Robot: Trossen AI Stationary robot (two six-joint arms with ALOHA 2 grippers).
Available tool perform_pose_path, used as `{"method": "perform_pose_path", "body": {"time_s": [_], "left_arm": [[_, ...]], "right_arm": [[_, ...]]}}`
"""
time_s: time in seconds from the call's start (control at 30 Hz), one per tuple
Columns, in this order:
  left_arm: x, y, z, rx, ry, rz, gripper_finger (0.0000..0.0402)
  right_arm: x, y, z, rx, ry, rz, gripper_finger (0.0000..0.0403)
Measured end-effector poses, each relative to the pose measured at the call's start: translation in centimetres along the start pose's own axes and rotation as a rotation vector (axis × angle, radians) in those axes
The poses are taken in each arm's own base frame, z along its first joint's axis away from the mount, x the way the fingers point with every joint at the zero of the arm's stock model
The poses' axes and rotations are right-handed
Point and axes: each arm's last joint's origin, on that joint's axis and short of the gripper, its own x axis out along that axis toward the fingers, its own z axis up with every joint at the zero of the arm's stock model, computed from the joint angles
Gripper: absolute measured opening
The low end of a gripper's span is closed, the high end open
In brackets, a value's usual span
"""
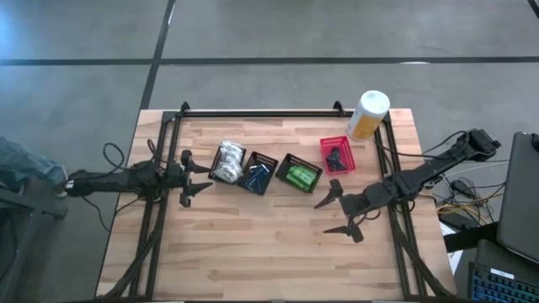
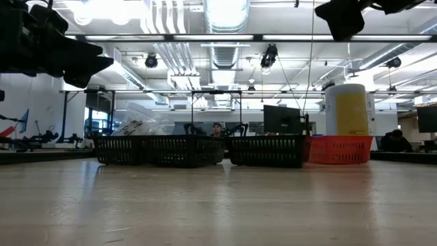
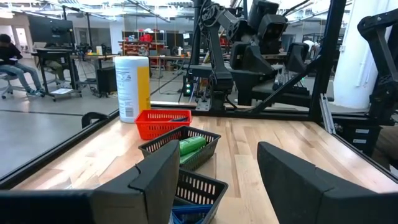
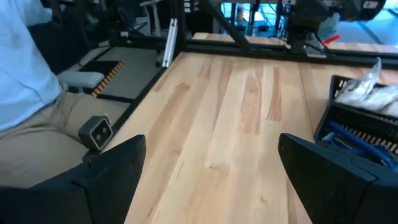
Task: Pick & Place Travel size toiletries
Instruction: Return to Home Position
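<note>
The toiletries lie in a row of small mesh baskets near the table's middle. White clear-wrapped lumps (image 1: 227, 160) fill the leftmost black basket. Slim blue items (image 1: 258, 173) sit in the second, and green packets (image 1: 298, 176) (image 3: 189, 146) in the third. A dark item (image 1: 336, 156) lies in the red basket (image 3: 163, 122). My left gripper (image 1: 199, 178) (image 3: 217, 180) is open and hovers left of the row, pointing toward it. My right gripper (image 1: 338, 214) (image 4: 211, 168) is open and hovers to the near right of the row. It touches nothing.
A tall white-and-yellow canister (image 1: 368, 114) (image 2: 349, 109) stands at the far right corner behind the red basket. A black frame (image 1: 261, 112) rims the table. A person in a light blue top (image 4: 31, 81) sits beyond the near edge. Bare wood (image 1: 253, 244) spans the near half.
</note>
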Motion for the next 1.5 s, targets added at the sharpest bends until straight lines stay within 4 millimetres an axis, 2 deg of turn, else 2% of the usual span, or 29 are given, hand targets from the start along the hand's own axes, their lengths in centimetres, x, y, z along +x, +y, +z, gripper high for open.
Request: {"method": "perform_pose_path", "body": {"time_s": [0.13, 0.33, 0.53, 0.7, 0.8, 0.9, 1.03, 1.17, 1.5], "left_arm": [[0.0, 0.0, 0.0, 0.0, 0.001, -0.001, 0.022], [0.0, 0.0, 0.0, 0.0, 0.0, -0.001, 0.022], [0.0, 0.0, 0.0, 0.0, 0.0, -0.001, 0.022], [0.0, 0.0, 0.0, 0.0, 0.0, 0.0, 0.022], [0.0, 0.0, 0.0, 0.0, -0.001, -0.001, 0.022], [0.0, 0.0, 0.0, 0.0, 0.0, 0.0, 0.022], [0.0, 0.0, 0.0, 0.0, -0.001, 0.0, 0.022], [0.0, 0.0, 0.0, 0.0, -0.001, 0.0, 0.022], [0.0, 0.0, 0.0, 0.0, -0.001, 0.0, 0.022]], "right_arm": [[0.0, -0.2, -0.2, -0.049, 0.018, -0.035, 0.0364], [-1.0, -1.6, 0.6, -0.007, -0.043, -0.232, 0.0364], [-3.7, -2.0, 1.0, -0.244, -0.013, -0.143, 0.0364], [-6.2, -2.0, 2.0, -0.406, -0.104, -0.13, 0.0364], [-7.3, -2.0, 2.3, -0.376, -0.151, -0.126, 0.0364], [-8.3, -2.2, 2.3, -0.26, -0.172, -0.124, 0.0364], [-9.1, -2.6, 1.3, -0.078, -0.174, -0.129, 0.0364], [-9.4, -3.1, -0.3, 0.017, -0.202, -0.146, 0.0364], [-11.9, -3.7, -4.1, -0.081, -0.448, -0.184, 0.0364]]}}
